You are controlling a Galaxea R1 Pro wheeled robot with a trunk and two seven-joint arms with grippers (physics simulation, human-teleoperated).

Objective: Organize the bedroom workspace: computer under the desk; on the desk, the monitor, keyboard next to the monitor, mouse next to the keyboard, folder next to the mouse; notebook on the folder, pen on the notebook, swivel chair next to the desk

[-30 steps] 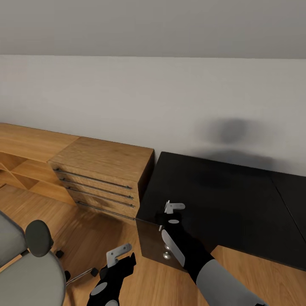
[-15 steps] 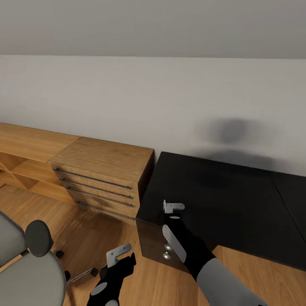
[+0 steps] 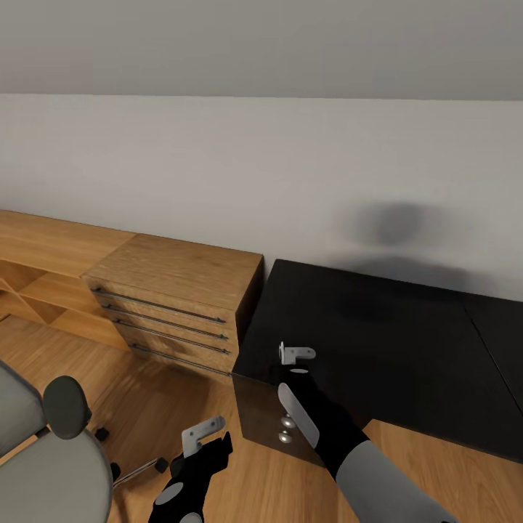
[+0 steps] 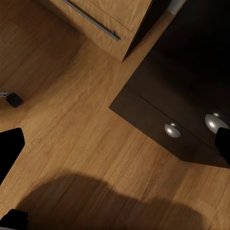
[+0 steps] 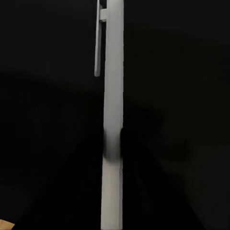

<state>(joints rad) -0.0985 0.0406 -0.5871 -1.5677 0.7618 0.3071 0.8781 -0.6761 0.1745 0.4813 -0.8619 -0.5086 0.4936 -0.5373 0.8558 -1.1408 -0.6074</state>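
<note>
Wooden flooring runs under the black desk [image 3: 378, 341]; the right gripper [image 3: 296, 356] hangs over its near left corner, the left gripper [image 3: 203, 434] beside the swivel chair [image 3: 51, 450]; jaw states cannot be told.

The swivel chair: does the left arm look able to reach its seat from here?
Probably yes. The left hand hangs open over the wooden floor, and the swivel chair stands close on its left, with nothing between them.
</note>
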